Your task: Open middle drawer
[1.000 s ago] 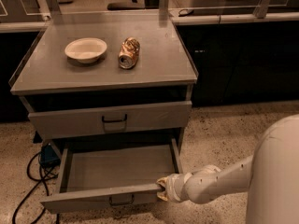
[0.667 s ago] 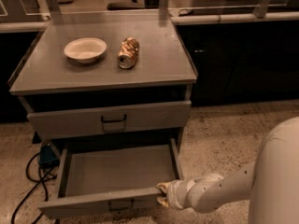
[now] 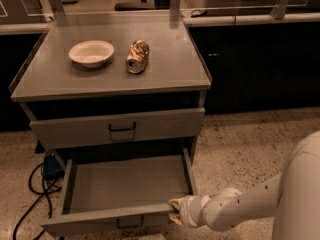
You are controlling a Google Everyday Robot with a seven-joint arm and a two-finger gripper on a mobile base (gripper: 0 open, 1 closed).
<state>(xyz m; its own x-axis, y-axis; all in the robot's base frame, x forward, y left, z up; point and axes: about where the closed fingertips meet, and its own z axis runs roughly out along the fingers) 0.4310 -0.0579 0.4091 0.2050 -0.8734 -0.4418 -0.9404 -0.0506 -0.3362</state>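
The middle drawer (image 3: 125,184) is a wide, shallow grey metal drawer, pulled far out, and its inside is bare. Its front panel (image 3: 100,223) has a small black bracket handle (image 3: 130,223) at centre, near the bottom edge of the view. My gripper (image 3: 176,211) rests at the right end of the front panel's top edge, touching it. The white arm (image 3: 250,204) reaches in from the lower right. Above it, the taller-fronted grey drawer (image 3: 120,128) with a larger black handle (image 3: 122,130) is closed.
The grey cabinet top (image 3: 165,74) carries a white bowl (image 3: 91,52) and a crushed can (image 3: 137,56) lying on its side. Black cables (image 3: 35,184) lie on the speckled floor to the left. Dark counters (image 3: 260,59) stand behind and to the right.
The middle drawer has slid a little farther out toward the camera, and my gripper has moved with its front edge, down and slightly right in the view.
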